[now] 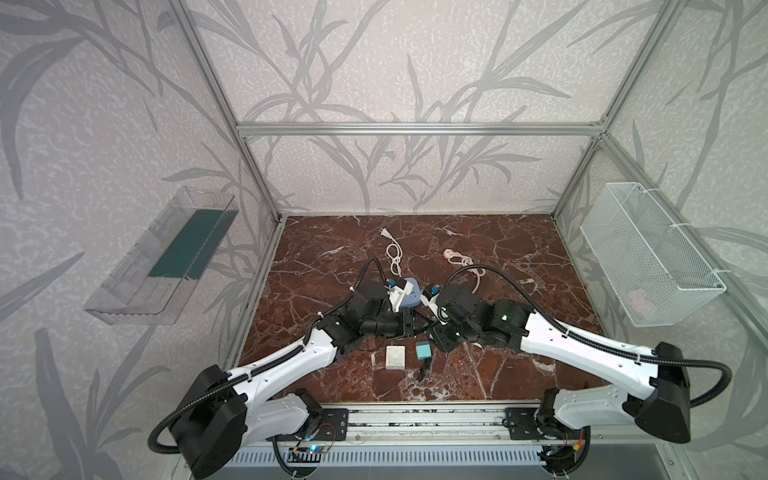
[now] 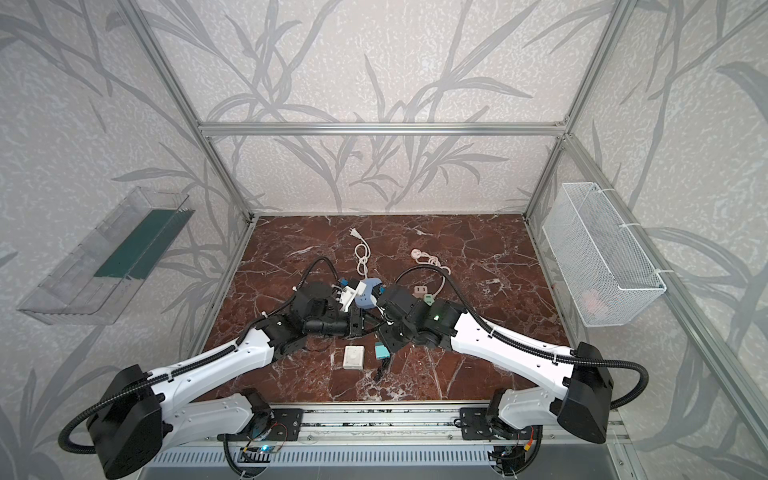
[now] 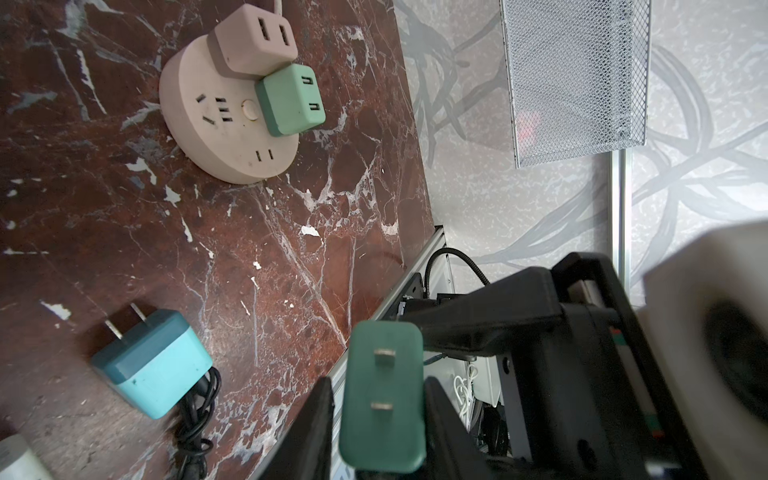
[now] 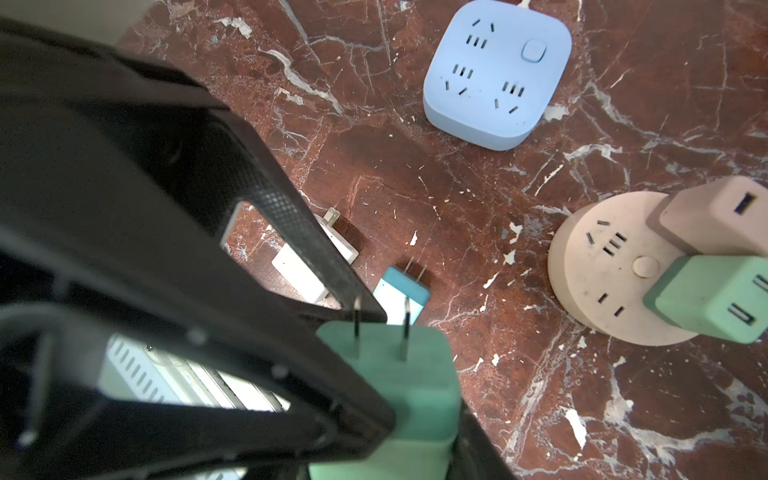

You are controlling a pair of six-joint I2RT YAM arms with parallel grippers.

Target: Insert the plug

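Note:
A dark green two-pin plug (image 3: 384, 399) hangs above the table, held between both grippers. In the left wrist view my left gripper (image 3: 379, 380) is shut on its narrow sides and the pins face the camera. My right gripper (image 4: 415, 415) is shut on the same plug (image 4: 399, 374) from behind, pins pointing out over the table. A round pink power strip (image 4: 602, 270) lies below to one side, with a pink cube (image 3: 253, 37) and a mint cube (image 3: 291, 99) plugged in. A blue square power strip (image 4: 496, 75) lies farther off. In both top views the plug is hidden.
A teal adapter (image 1: 423, 351) with a black cord and a white adapter (image 1: 394, 357) lie near the table's front. White cords trail toward the back. A wire basket (image 1: 648, 253) hangs on the right wall. A clear tray (image 1: 162, 257) hangs on the left wall.

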